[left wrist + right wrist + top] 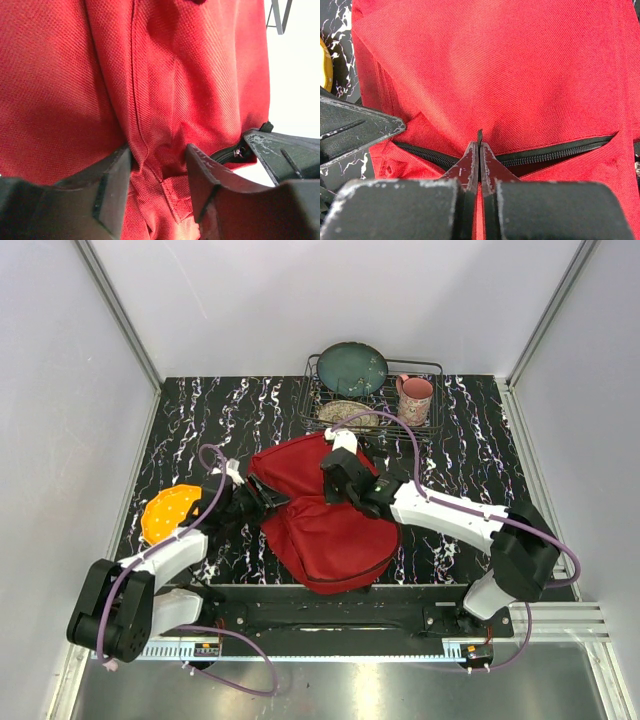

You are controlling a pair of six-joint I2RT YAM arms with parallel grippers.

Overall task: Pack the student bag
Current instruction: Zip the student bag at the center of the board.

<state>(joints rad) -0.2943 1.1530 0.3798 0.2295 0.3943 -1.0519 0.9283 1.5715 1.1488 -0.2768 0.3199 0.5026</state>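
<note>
The red student bag [325, 530] lies in the middle of the table and fills both wrist views [190, 75] [510, 75]. My left gripper [256, 503] is at the bag's left side; in the left wrist view it [159, 150] is closed on a bunched fold of red fabric by a seam. My right gripper [337, 480] is over the bag's top; in the right wrist view it [479, 145] is shut on a thin black zipper pull. The black zipper [555, 156] runs to both sides and gapes slightly.
An orange perforated disc [170, 514] lies left of the bag. A wire dish rack [433, 368] at the back holds a green plate [352, 368], a pink mug [414, 398] and a patterned plate [346, 412]. White walls enclose the table.
</note>
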